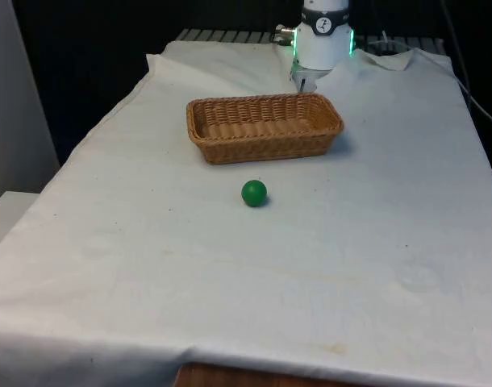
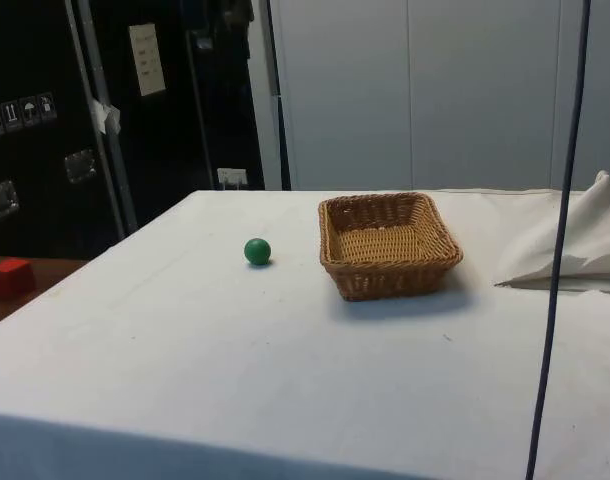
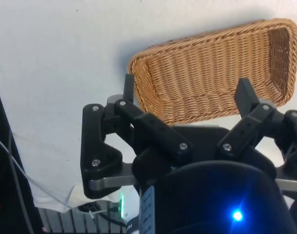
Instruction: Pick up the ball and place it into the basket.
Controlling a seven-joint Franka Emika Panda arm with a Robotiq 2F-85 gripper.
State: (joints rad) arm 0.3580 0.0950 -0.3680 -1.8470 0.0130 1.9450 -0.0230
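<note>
A: Just in front of the basket (image 1: 264,126), on the near side from the front camera, sits the green ball (image 1: 254,193), apart from the wicker and resting on the white cloth (image 1: 230,274). The arm (image 1: 323,36) stands beyond the basket's far rim

B: And from the side?

A: The ball (image 2: 257,251) lies beside the basket (image 2: 389,245), off its long side, not touching. The basket looks empty

B: The wrist camera?

A: The gripper (image 3: 185,92) hangs over the basket (image 3: 212,68) with its two fingers spread wide, nothing between them

B: How will the ball handle?

A: My guess: small, light and smooth, so it will roll at a nudge. Whether it is hard or soft I cannot tell. Best to come straight down and close across its widest middle, both pads meeting it together
</note>
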